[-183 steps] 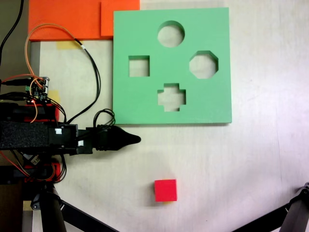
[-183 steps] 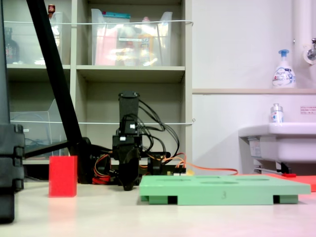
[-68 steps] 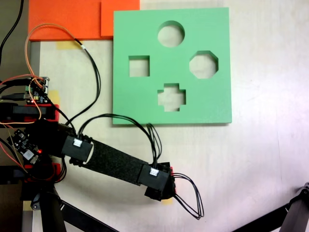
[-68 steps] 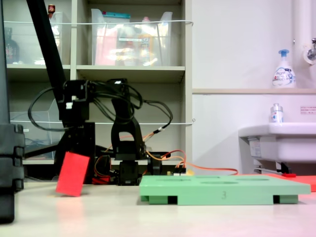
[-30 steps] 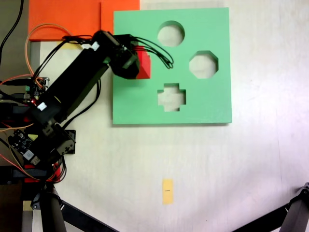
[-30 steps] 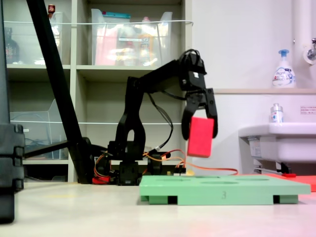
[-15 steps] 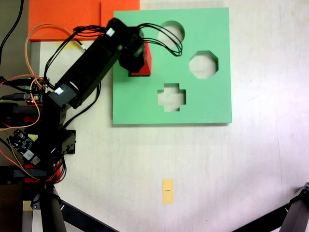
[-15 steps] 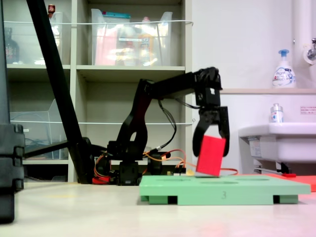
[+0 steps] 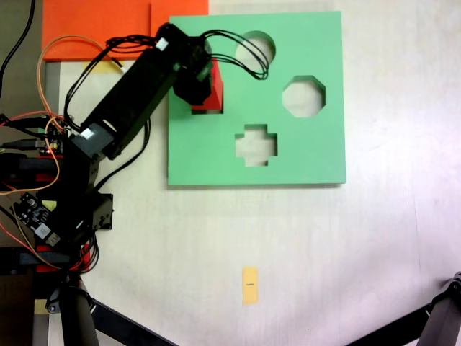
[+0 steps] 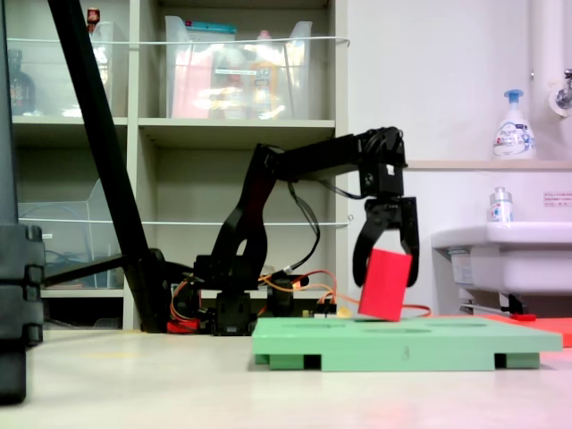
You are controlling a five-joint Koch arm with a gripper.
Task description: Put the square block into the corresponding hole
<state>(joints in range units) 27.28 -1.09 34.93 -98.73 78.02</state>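
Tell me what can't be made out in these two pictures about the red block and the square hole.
- Square hole: in the first exterior view the arm and the red block cover it; in the second exterior view the green board is seen edge-on.
- Whether the tilted block's lower corner has entered the hole: too low an angle to tell.
- End effector contact faces: the block hides them in the second exterior view, the arm in the first.
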